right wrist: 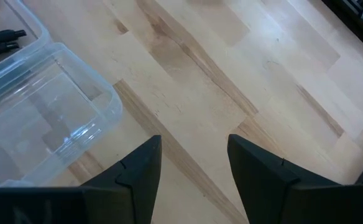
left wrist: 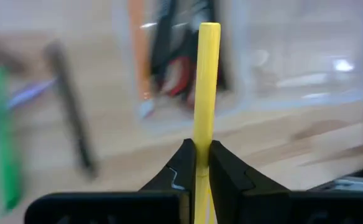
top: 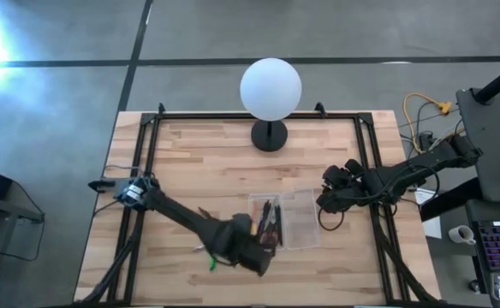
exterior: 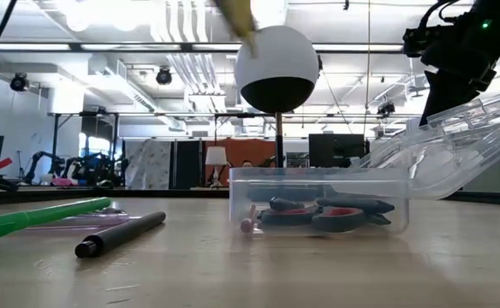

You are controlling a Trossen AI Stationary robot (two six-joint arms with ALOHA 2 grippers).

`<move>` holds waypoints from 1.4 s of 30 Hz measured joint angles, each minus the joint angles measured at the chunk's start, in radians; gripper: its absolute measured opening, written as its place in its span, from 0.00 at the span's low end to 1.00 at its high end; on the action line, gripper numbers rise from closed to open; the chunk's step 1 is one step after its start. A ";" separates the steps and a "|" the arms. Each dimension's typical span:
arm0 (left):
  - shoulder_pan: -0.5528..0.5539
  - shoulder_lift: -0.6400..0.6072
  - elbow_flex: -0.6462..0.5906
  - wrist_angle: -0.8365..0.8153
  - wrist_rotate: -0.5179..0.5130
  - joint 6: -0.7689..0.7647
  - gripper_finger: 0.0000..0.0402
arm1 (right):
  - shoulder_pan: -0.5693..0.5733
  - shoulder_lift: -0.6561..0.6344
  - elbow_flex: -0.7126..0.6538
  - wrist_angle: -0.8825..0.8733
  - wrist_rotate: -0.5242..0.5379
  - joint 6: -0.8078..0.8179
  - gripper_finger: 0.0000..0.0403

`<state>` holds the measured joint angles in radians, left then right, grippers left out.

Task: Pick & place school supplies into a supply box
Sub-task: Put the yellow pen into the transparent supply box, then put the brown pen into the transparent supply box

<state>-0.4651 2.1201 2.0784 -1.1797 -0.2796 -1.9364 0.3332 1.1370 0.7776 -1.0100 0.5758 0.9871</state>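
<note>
My left gripper (left wrist: 197,149) is shut on a yellow pencil (left wrist: 206,87) and hangs over the table, just before the clear supply box (top: 271,221). The box stands on the table with its lid (exterior: 455,145) swung open to the right. Red-handled scissors (exterior: 327,214) and dark pens lie inside it. A green pen (exterior: 36,218) and a dark pen (exterior: 122,233) lie on the wood to the box's left. My right gripper (right wrist: 194,155) stands open over bare wood beside the lid (right wrist: 45,106). My left gripper pinches the yellow pencil's shaft (left wrist: 201,146) between its two fingers. The pencil runs in line with the fingers, and its flat-cut free end (left wrist: 209,28) sticks out well past the fingertips. The fingers slant downward, and the pencil is lifted clear of the table.
A white globe lamp (top: 270,90) on a black stand rises at the table's far middle. An orange pen (left wrist: 137,56) shows blurred along the box's left side. Black frame rails (top: 151,154) run along the left and right sides. Cables lie off the right edge.
</note>
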 joint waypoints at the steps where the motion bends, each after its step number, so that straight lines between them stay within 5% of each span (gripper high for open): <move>1: 0.016 0.000 -0.005 0.043 -0.018 0.046 0.02 | 0.000 0.000 0.000 0.000 0.000 0.000 0.44; 9: 0.181 0.002 -0.200 0.316 -0.038 0.283 0.02 | 0.000 0.000 0.000 0.001 0.000 0.000 0.44; 21: 0.218 -0.005 -0.336 0.470 0.051 0.282 0.15 | 0.000 0.000 0.000 0.005 0.000 0.000 0.44; 29: 0.218 -0.006 -0.246 0.473 0.025 0.349 0.31 | 0.000 0.000 0.000 0.007 0.000 0.000 0.44; 42: 0.226 -0.007 0.008 0.474 -0.154 0.346 0.33 | 0.000 0.000 0.000 0.012 0.000 0.000 0.44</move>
<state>-0.2394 2.1128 2.0861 -0.7056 -0.4338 -1.5906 0.3334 1.1367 0.7776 -0.9977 0.5760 0.9871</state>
